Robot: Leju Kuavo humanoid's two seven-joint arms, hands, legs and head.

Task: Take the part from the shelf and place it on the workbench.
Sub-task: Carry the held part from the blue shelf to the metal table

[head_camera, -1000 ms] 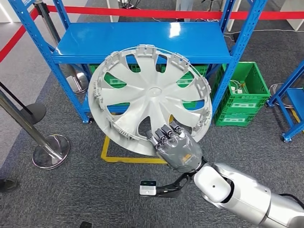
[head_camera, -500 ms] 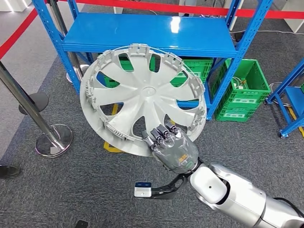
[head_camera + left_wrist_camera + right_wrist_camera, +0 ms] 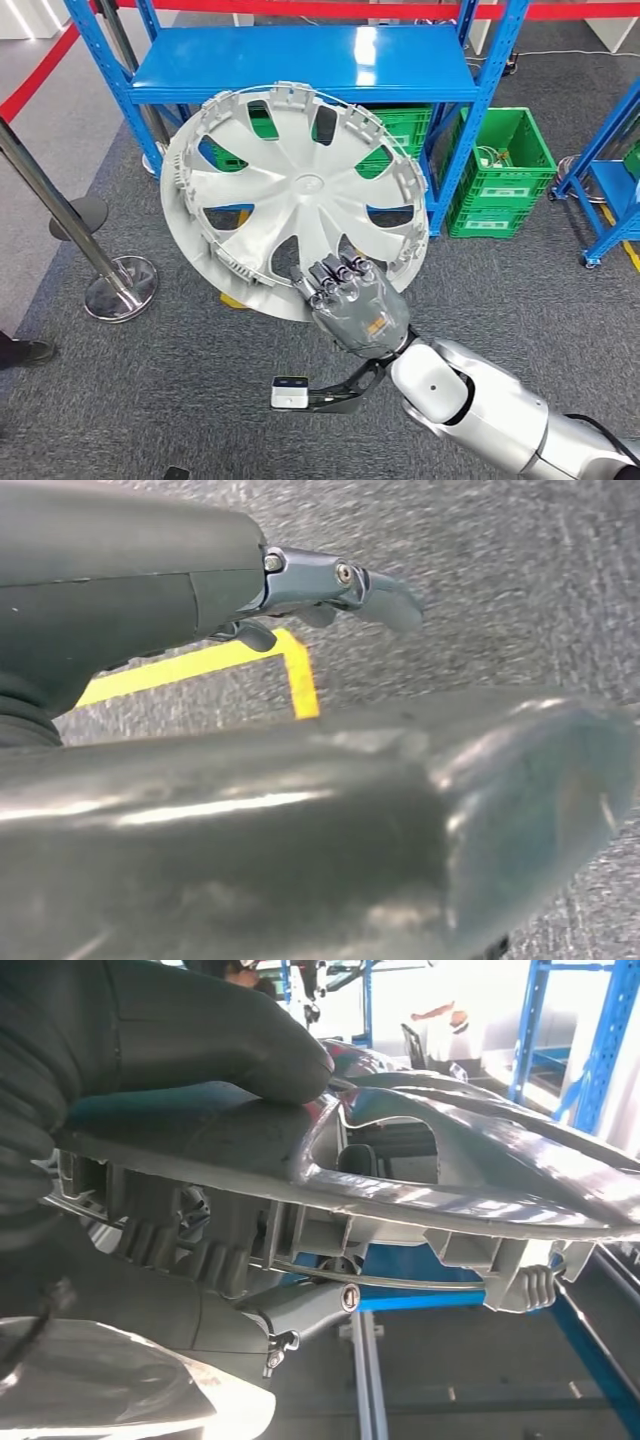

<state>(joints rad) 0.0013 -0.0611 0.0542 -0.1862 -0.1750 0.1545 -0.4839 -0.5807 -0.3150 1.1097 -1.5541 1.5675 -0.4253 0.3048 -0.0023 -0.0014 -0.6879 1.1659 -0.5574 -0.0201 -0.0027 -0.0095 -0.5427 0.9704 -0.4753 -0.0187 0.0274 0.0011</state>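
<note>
We see the right hand point(image 3: 356, 308) gripping the near rim of the grey wheel cover point(image 3: 294, 195), its fingers point(image 3: 336, 275) hooked through one spoke opening. The cover is held in the air, tilted, in front of the blue shelf point(image 3: 302, 62). Green crates point(image 3: 502, 175) stand on the grey carpet beside and beneath the shelf. A chrome stanchion point(image 3: 113, 285) stands to the left.

A blue shelf point(image 3: 302, 60) and green crates point(image 3: 502, 180) stand just beyond the silver hubcap point(image 3: 294, 195) held in the right hand point(image 3: 355, 305); chrome stanchions point(image 3: 113, 285) flank the left, grey carpet point(image 3: 189, 400) lying open below.
</note>
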